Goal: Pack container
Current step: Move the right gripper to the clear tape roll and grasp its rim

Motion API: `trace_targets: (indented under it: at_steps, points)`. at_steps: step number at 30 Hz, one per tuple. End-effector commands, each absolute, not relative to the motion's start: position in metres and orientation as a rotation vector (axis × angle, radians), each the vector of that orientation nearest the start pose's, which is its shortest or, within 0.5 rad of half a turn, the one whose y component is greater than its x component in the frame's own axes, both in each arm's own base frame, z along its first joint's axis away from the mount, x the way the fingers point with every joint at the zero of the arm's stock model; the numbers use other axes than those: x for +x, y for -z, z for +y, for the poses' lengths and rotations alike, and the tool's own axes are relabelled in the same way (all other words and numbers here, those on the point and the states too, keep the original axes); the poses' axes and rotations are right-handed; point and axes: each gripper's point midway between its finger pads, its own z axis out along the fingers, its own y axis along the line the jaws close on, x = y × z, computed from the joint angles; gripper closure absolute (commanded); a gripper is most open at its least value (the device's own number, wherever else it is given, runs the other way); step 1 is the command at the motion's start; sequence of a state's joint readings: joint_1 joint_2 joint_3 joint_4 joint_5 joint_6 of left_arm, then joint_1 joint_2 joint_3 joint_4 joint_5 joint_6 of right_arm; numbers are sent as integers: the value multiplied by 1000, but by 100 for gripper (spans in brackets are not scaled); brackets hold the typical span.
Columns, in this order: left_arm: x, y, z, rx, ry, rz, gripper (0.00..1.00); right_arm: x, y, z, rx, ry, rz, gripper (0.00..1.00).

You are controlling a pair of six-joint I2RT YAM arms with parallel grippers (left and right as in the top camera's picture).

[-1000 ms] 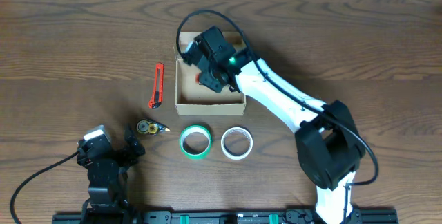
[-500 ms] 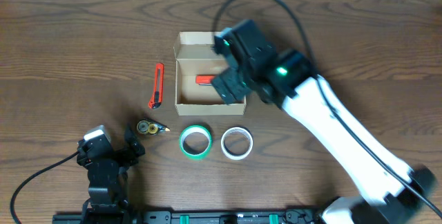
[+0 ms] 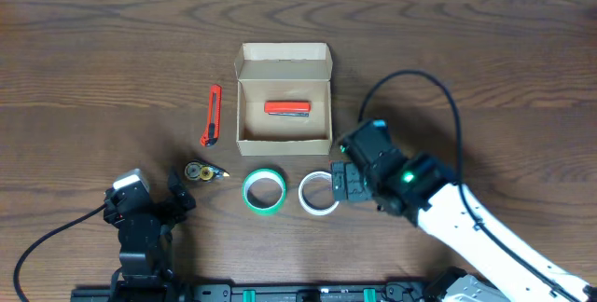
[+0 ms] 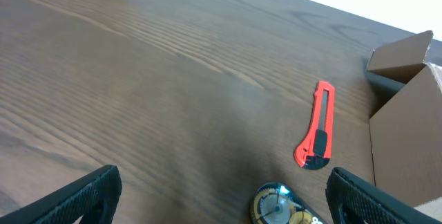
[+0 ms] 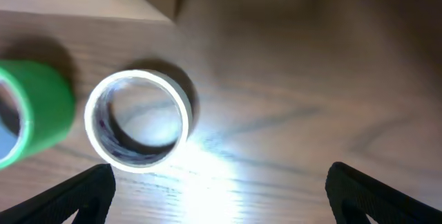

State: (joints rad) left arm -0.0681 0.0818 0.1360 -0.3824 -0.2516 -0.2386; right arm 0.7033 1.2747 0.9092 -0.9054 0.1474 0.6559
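Hovering by white tape roll point(image 3: 320, 193), right end effector point(image 3: 339, 182) wide open, empty; green roll point(image 3: 264, 191), cutter point(image 3: 213, 114) near container point(image 3: 280, 128).

Red cutter point(image 3: 213, 115), green tape roll point(image 3: 249, 193) nr white tape roll point(image 3: 305, 194), sm. gold spool point(image 3: 196, 171)

The right arm point(image 3: 471, 227) wears smooth white shells between black joint housings. A small green light point(image 3: 407, 177) glows just behind the black, blocky right hand point(image 3: 338, 183), and a thin black cable point(image 3: 415, 74) arcs off behind it. The left arm point(image 3: 140, 241) is all black, with a pale grey block point(image 3: 128, 184) behind the left hand point(image 3: 180, 195) and a second black cable point(image 3: 56, 230) trailing from it. Up close, the fingers point(image 4: 76, 196) are matte black with ridged edges.
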Motion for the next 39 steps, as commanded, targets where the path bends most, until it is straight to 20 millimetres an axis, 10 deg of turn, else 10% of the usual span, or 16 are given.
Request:
trace_targets:
  at_steps: [1, 17, 27, 39]
  points:
    - [227, -122, 30, -335, -54, 1873, 5, 210, -81, 153, 245, -126, 2832, 2]
    - [227, -122, 30, -334, -54, 1873, 4, 207, -9, 170, 415, -69, 2981, 6]
    - [227, -122, 30, -335, -54, 1873, 4, 205, 3, 169, 415, -31, 3004, 46]
    - [227, -122, 30, -334, -54, 1873, 5, 208, 11, 171, 414, -26, 3006, 67]
